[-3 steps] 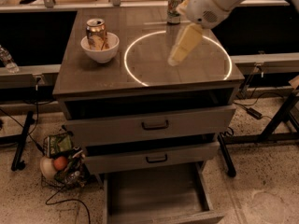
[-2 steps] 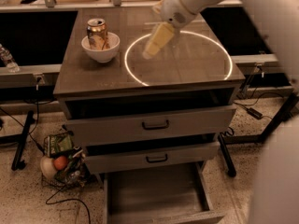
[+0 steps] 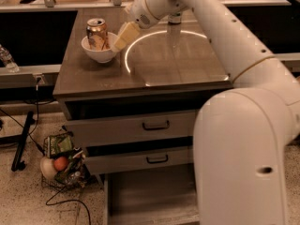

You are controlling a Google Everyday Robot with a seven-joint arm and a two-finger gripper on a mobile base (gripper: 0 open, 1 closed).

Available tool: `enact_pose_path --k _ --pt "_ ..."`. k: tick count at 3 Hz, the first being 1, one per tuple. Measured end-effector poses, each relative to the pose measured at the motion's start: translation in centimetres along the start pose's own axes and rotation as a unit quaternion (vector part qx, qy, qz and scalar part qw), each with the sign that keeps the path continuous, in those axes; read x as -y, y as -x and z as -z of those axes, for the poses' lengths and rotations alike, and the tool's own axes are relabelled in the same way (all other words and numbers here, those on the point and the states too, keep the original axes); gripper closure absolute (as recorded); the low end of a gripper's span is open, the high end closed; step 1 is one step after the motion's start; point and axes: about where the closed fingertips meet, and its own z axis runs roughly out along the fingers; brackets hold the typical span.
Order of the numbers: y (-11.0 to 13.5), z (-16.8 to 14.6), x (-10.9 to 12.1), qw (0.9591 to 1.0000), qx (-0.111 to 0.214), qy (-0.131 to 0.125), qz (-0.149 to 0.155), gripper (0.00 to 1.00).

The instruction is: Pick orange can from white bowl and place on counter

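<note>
The orange can (image 3: 97, 33) stands upright in the white bowl (image 3: 100, 53) at the back left of the counter (image 3: 154, 67). My gripper (image 3: 123, 37) hangs at the end of the white arm, just right of the can, with its pale tip down at the bowl's right rim. The glowing white ring (image 3: 140, 74) lies on the counter to the right of the bowl, partly hidden by the arm.
The arm's large white body (image 3: 243, 144) fills the right of the view. Below the counter are grey drawers (image 3: 140, 128); the lowest one (image 3: 150, 200) is pulled open. A pile of items and cables (image 3: 61, 161) lies on the floor at left.
The gripper has moved left across the ring, from the counter's right side to the bowl's right rim. The can and bowl have not moved.
</note>
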Motion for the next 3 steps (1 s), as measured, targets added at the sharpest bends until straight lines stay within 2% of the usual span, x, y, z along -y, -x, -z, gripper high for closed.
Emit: enact_pose_path --k 1,3 --pt "1.1 -2.7 0.2 0.9993 0.027 0.018 -0.021 0.0" --pt "4.9 -5.2 -1.6 0.9941 0.06 0.076 -0.048 0.0"
